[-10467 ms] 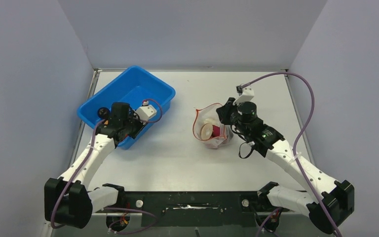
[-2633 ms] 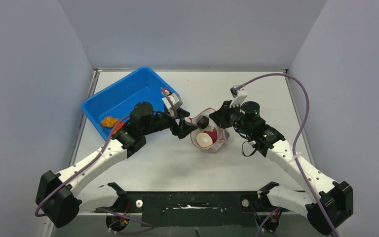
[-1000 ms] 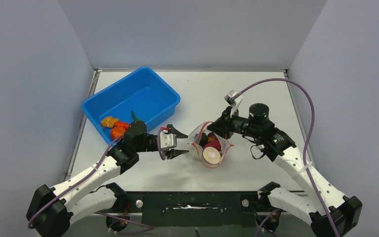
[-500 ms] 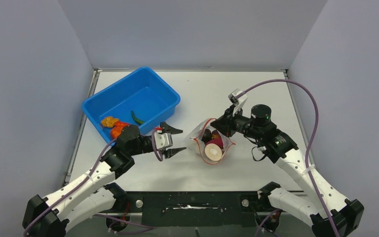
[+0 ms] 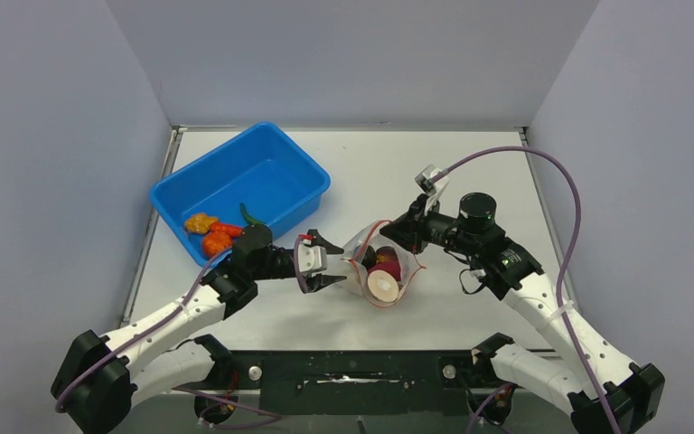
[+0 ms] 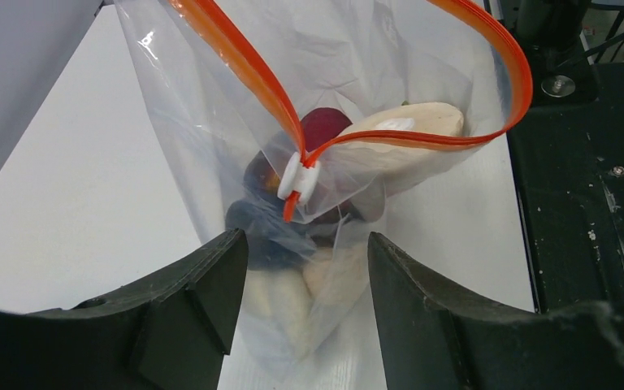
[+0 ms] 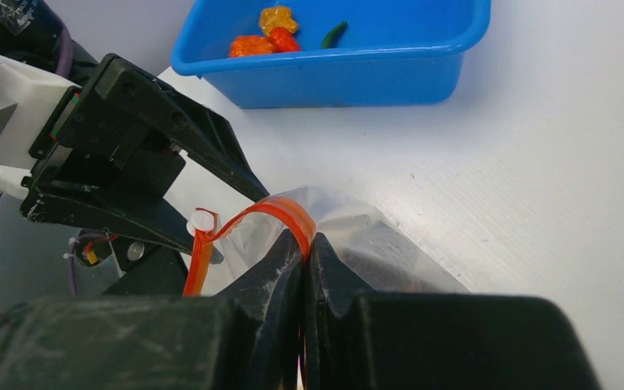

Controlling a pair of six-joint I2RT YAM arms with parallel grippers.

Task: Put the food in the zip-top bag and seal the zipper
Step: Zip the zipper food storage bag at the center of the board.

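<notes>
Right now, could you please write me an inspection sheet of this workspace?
Surface: white table; arm bases at its near edge.
Job's things: bag open, zipper unsealed; purple, dark and white food inside; orange, red and green food outside it.
Clutter: blue bin, holding that loose food.
Hands: left hand open beside the bag; right hand shut on the bag's rim.
Cables: purple cable arcs over the right arm.
Surroundings: plain walls on three sides.

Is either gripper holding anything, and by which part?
The right gripper is shut on the bag, pinching the zipper strip at its mouth. The left gripper is open, holding nothing.
</notes>
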